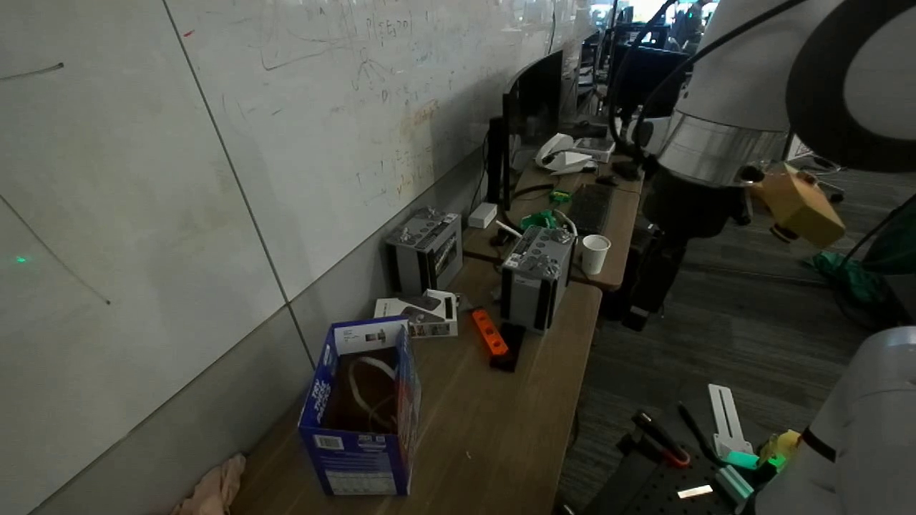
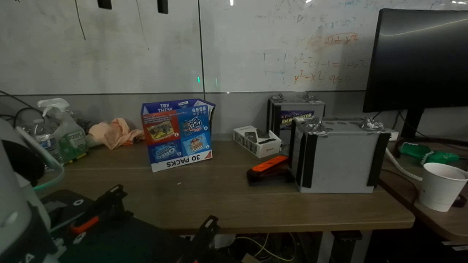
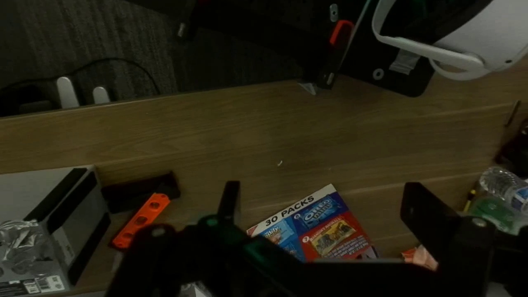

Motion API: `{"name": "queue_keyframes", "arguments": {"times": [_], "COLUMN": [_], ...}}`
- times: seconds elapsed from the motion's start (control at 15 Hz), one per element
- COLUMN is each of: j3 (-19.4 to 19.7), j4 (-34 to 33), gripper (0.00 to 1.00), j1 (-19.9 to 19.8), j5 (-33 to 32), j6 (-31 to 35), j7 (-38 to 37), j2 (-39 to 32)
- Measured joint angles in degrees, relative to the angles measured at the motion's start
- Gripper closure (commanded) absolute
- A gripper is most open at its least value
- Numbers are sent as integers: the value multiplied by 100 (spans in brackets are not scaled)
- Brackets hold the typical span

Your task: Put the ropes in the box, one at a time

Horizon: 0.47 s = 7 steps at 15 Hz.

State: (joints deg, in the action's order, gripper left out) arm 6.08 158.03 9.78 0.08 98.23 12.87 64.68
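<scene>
A black two-fingered gripper (image 3: 321, 194) is holding its fingers (image 3: 229, 204) wide apart, gripping nothing. On the brown wooden tabletop (image 1: 494, 415), a blue-purple printed cardboard box (image 1: 361, 458) is standing open-topped; thin white rope (image 1: 381, 365) is looping loosely inside.

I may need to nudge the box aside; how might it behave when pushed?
The box would probably slide easily, being cardboard with only white rope visible inside. Its sides may flex inward, since the top stands open.

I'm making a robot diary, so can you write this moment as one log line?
gripper: open, empty | box: open-topped, on table | white rope: curled inside box | rope count: unclear
</scene>
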Motion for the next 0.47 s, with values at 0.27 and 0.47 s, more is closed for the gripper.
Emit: {"name": "queue_keyframes", "arguments": {"times": [0.27,0.47], "j3": [4,4], "j4": [0,-2], "gripper": [0,0], "j1": [-82,-171], "j5": [293,367], "j6": [0,5], "j7": [-73,-116], "j2": [13,13]}}
